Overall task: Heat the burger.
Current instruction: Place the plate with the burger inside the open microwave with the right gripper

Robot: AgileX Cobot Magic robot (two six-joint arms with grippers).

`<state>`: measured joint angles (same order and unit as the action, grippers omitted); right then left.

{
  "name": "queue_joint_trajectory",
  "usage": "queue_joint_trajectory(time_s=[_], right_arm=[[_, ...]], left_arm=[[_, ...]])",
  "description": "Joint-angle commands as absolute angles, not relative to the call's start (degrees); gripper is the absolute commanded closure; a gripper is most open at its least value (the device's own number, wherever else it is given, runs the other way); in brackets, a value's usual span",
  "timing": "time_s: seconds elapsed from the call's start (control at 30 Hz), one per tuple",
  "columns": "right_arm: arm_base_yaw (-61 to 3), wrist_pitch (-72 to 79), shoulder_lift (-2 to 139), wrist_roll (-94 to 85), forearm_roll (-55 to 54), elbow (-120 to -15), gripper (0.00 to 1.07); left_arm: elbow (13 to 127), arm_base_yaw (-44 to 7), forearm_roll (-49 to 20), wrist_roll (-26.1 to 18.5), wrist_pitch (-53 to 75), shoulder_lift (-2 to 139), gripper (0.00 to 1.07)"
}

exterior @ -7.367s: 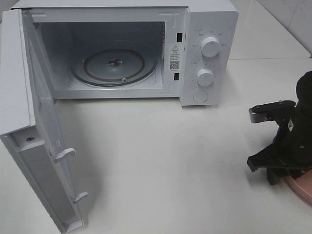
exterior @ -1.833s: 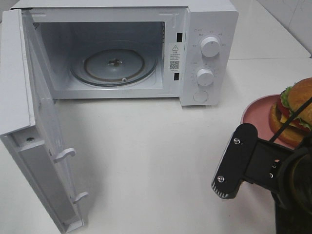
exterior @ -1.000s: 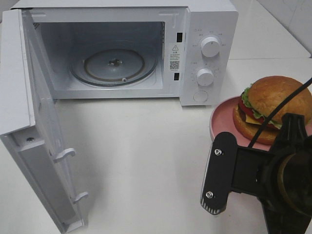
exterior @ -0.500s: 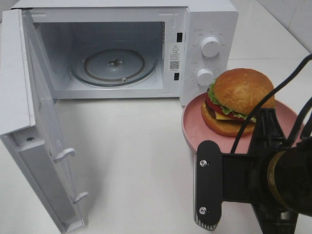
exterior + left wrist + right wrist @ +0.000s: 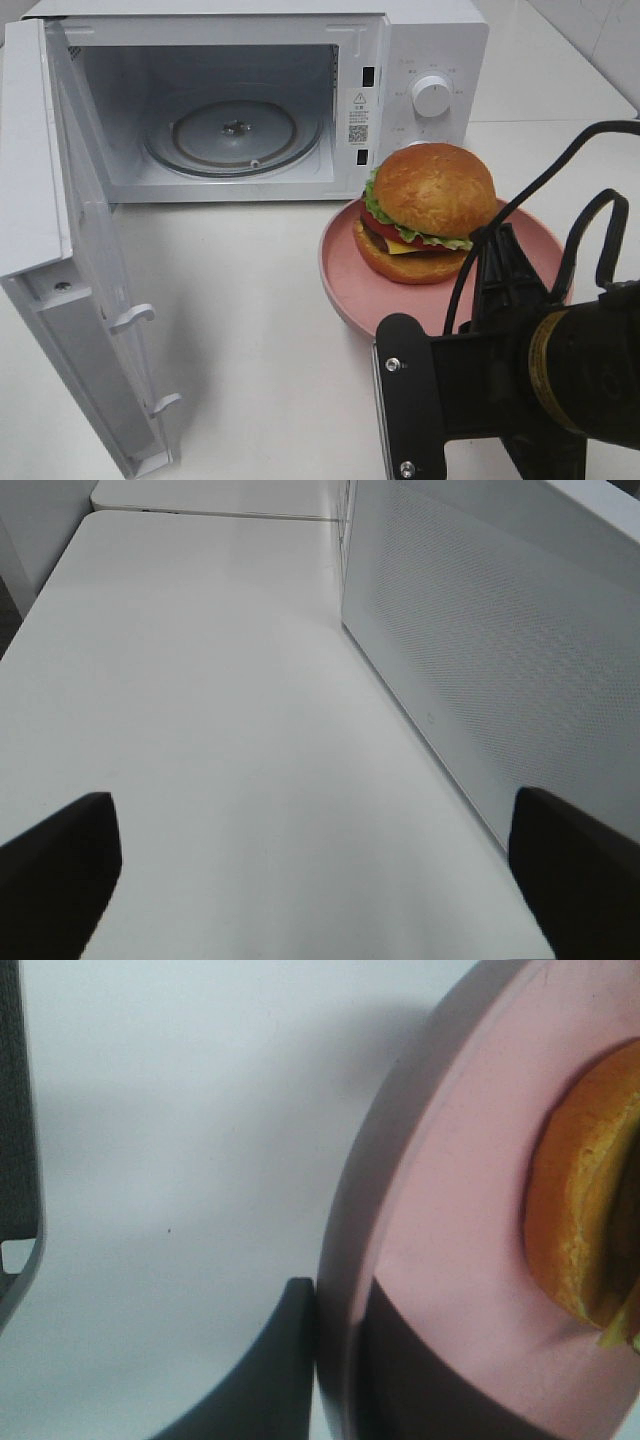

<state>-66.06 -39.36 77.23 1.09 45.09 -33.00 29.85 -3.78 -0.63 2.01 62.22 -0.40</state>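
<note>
The burger, with golden bun, lettuce, tomato and cheese, sits on a round pink plate. My right gripper is shut on the plate's near rim and holds it above the table, in front of the microwave's control panel. In the right wrist view, the right gripper clamps the plate rim from both sides, with the burger at the edge. My left gripper is open and empty over bare table. It does not show in the exterior view.
The white microwave stands at the back with its door swung wide open to the left and a glass turntable inside. The door's outer face is beside my left gripper. A knob shows above the burger.
My right gripper has carried the plate with the burger from the right edge leftward, to in front of the microwave's panel. The left arm and the microwave door have not moved.
</note>
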Motion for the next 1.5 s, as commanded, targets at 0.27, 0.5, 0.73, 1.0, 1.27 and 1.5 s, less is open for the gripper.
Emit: queue_joint_trajectory(time_s=[0.27, 0.5, 0.73, 1.0, 1.27, 1.5], right_arm=[[-66.29, -34.55, 76.72, -0.69, 53.69, -33.17, 1.07], [-65.95, -31.80, 76.72, -4.70, 54.03, -33.17, 1.07], [-65.32, -30.08, 76.72, -10.20, 53.92, -33.17, 1.07], [-61.59, -24.92, 76.72, -17.82, 52.20, -33.17, 1.07], [-55.63, -19.65, 76.72, -30.48, 45.61, -35.87, 1.07], [-51.11, -17.13, 76.72, -45.15, 35.64, -37.18, 1.07]], left_arm=[[29.68, -3.67, -0.97, 1.95, 61.36, -1.38, 0.09], [29.68, -3.67, -0.97, 1.95, 61.36, -1.38, 0.09], [29.68, -3.67, -0.97, 1.95, 61.36, -1.38, 0.09], [29.68, -3.67, -0.97, 1.95, 61.36, -1.38, 0.09], [29.68, -3.67, -0.97, 1.95, 61.36, -1.38, 0.09], [29.68, -3.67, -0.97, 1.95, 61.36, -1.38, 0.09]])
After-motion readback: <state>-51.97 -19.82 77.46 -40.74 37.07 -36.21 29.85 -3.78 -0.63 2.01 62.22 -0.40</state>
